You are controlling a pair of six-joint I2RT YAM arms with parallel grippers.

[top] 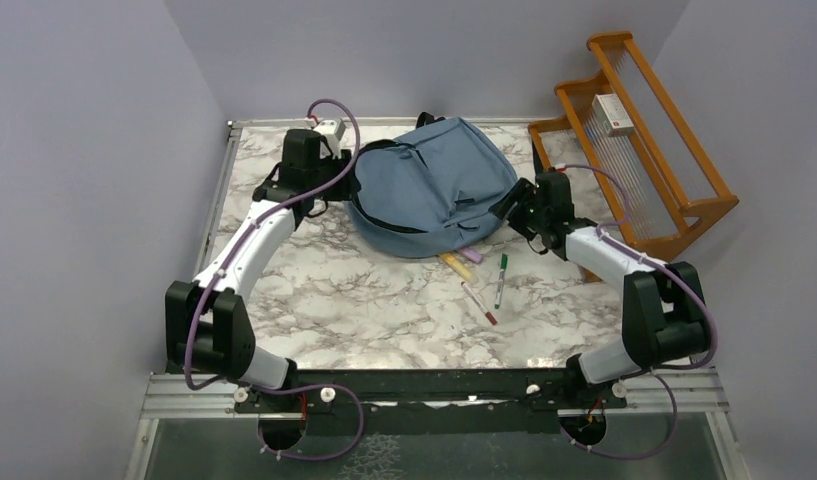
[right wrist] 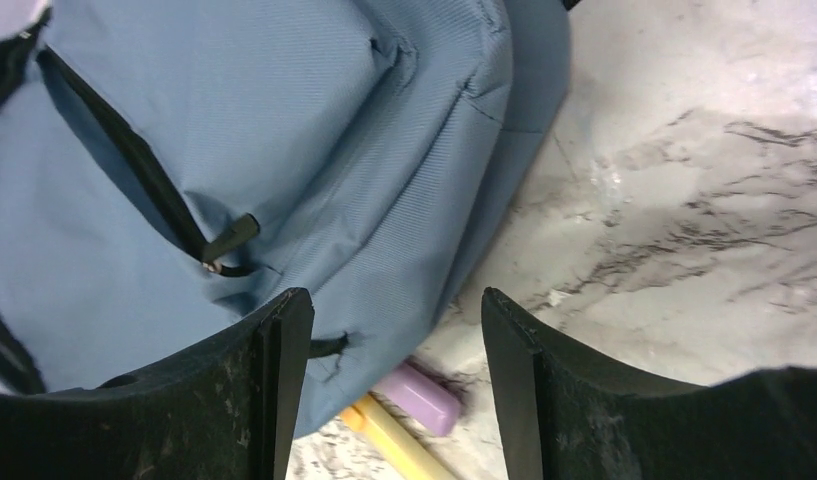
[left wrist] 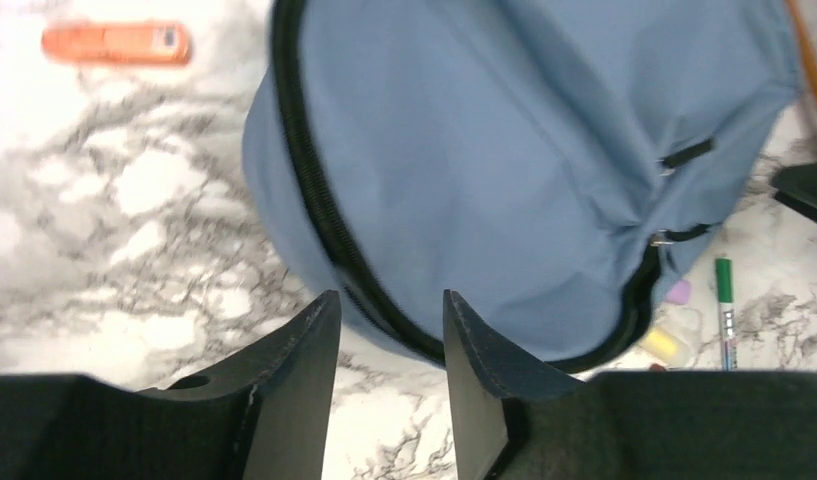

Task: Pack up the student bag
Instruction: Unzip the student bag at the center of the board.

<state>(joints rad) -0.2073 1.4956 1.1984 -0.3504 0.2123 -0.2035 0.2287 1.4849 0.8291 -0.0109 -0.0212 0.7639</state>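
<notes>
Right wrist view: I see the right gripper (right wrist: 392, 310) with its two black fingers (right wrist: 274, 390) standing apart. Past them the soft slate-blue fabric backpack (right wrist: 284, 130) fills the upper left. Its dark zipper (right wrist: 134, 160) runs diagonally down to a black pull tab (right wrist: 229, 238). A stubby lilac marker (right wrist: 419, 395) and a yellow marker (right wrist: 389, 440) poke out from under the bag's edge. Both lie on the white grey-veined marble tabletop (right wrist: 684, 150).

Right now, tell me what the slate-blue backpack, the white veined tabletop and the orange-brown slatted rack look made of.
Slate-blue backpack: soft woven fabric, matte; fine ribbed weave and creases show. Tabletop: marble-look, white with grey veins, faintly glossy; perhaps laminate. Orange-brown rack: likely varnished wood, warm even sheen.
</notes>
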